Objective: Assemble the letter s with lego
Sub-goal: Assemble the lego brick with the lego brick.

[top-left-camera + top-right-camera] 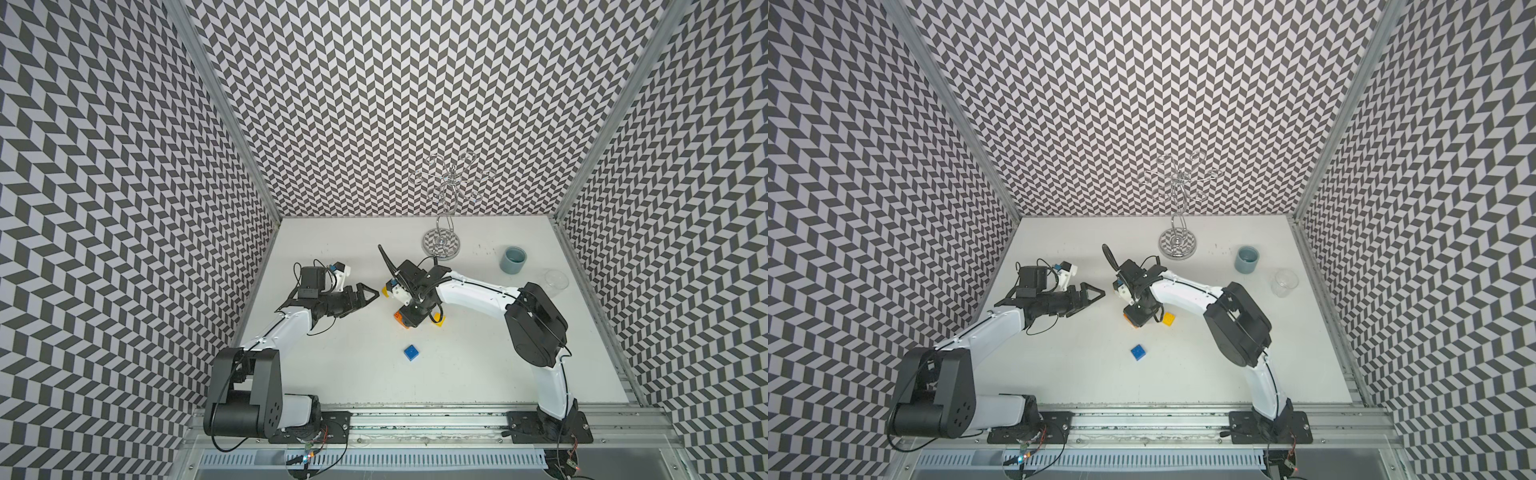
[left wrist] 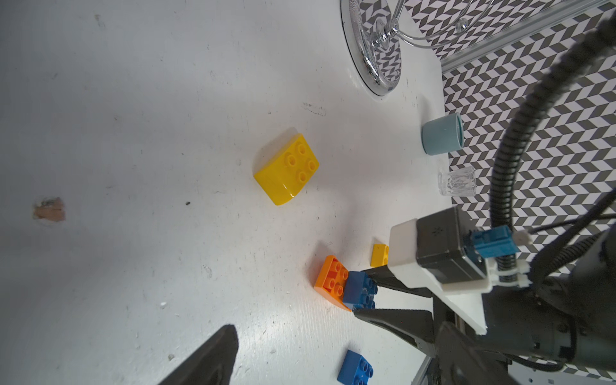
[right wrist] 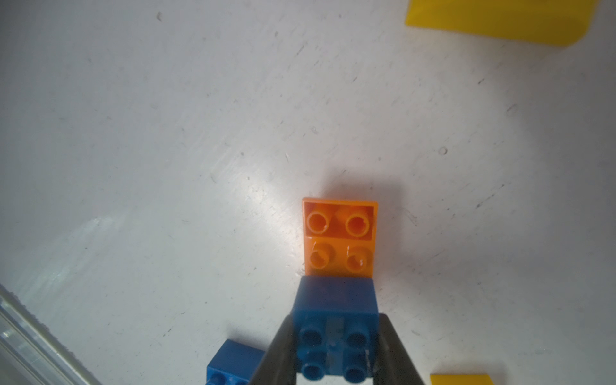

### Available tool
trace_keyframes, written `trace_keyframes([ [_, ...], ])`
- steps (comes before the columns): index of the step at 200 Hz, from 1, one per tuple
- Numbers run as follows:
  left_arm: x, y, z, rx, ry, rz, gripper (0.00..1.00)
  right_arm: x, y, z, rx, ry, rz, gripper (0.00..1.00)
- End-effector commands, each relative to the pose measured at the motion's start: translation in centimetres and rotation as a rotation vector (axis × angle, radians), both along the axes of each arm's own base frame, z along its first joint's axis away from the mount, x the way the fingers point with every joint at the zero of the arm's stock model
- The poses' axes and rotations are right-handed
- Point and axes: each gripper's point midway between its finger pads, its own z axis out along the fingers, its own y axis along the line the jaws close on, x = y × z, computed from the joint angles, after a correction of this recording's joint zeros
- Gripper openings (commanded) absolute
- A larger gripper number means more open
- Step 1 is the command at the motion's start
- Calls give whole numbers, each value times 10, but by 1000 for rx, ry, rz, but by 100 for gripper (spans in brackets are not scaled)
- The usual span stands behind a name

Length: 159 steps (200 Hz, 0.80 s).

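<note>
The right gripper [image 3: 335, 353] pinched a blue brick [image 3: 335, 300] touching the orange brick [image 3: 340, 233]; the left gripper [image 1: 369, 295] hung spread. A second blue brick [image 1: 411, 352] lay apart.

Three walls [image 1: 374, 104] papered in a black-and-white chevron pattern close in a white table [image 1: 332, 374] — its surface scuffed and speckled, with one chipped brownish spot [image 2: 49, 209]. Aluminium posts [image 1: 224, 108] mark the back corners; an aluminium rail [image 1: 415, 419] runs along the front edge.

The right pincer [image 2: 361, 291] clamps a blue brick [image 2: 355, 285] touching the orange brick [image 2: 331, 278] at its end.
</note>
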Motion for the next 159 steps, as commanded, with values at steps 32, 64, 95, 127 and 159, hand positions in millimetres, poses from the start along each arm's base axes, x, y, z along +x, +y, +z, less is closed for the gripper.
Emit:
trace_keyframes([
  [32, 4, 2, 5, -12, -14, 1, 95, -26, -20, -45, -131, 146, -40, 29],
  [64, 4, 3, 5, -14, -15, 6, 96, -25, -22, -48, -150, 149, -53, 28],
  [95, 4, 4, 6, -19, -15, 11, 96, -19, -34, -52, -236, 55, -7, 28],
  [127, 3, 4, 6, -26, -13, 12, 96, -11, -47, -55, -311, -19, -29, 28],
  [159, 4, 5, 6, -30, -13, 15, 96, -11, -43, -52, -301, -43, -32, 28],
])
